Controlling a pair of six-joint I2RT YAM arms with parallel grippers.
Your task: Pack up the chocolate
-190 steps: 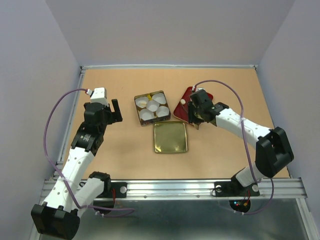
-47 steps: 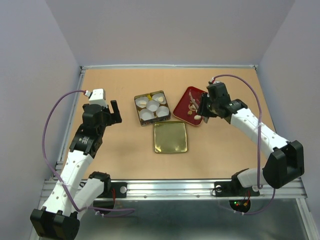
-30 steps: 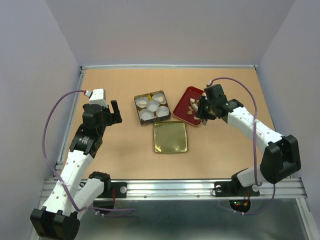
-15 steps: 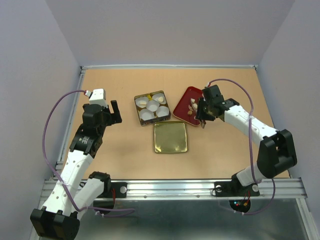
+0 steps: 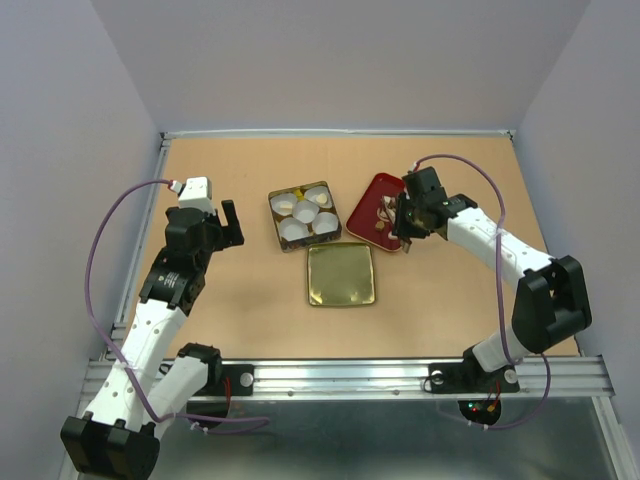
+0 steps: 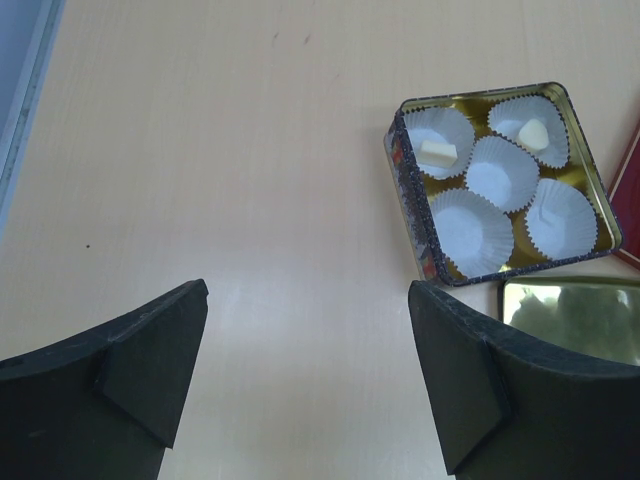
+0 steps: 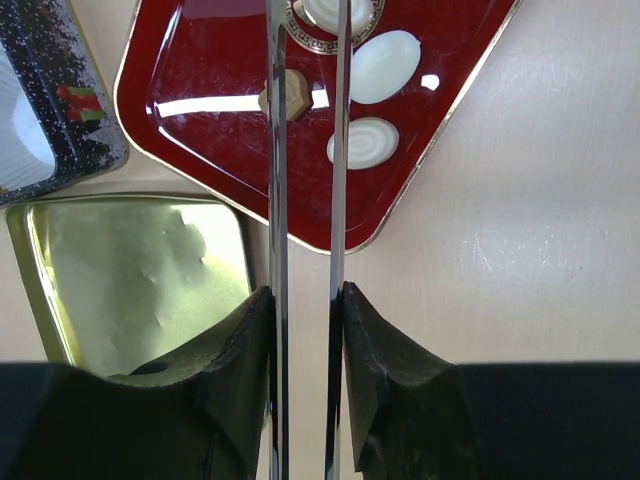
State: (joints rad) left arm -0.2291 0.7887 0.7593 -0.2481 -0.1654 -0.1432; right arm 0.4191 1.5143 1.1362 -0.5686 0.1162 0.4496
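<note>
Pick step: right pincer (image 7: 307,40) narrow, blades over red tray (image 7: 190,150) w/ loose chocolate (image 7: 385,52); can't tell if gripping. Two pcs sit in tin (image 6: 412,220) further left; left pincer (image 6: 310,380) wide, over table (image 6: 200,150). Next, probably: nip one pc, carry left to an empty cup (image 6: 470,228).

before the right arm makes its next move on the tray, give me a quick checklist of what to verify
1. left gripper out of the way: ok, open, holding nothing, above bare table beside the tin.
2. free paper cups in the tin: ok, three of five hold nothing.
3. chocolate on the red tray: ok, several pieces lie there.
4. right gripper lined up: ok, a tan piece shows between its blades in the wrist view.
5. grip on that piece: cannot tell, the blade tips run out of the view.
6. lid off: ok, it lies on the table beside the tin.
</note>
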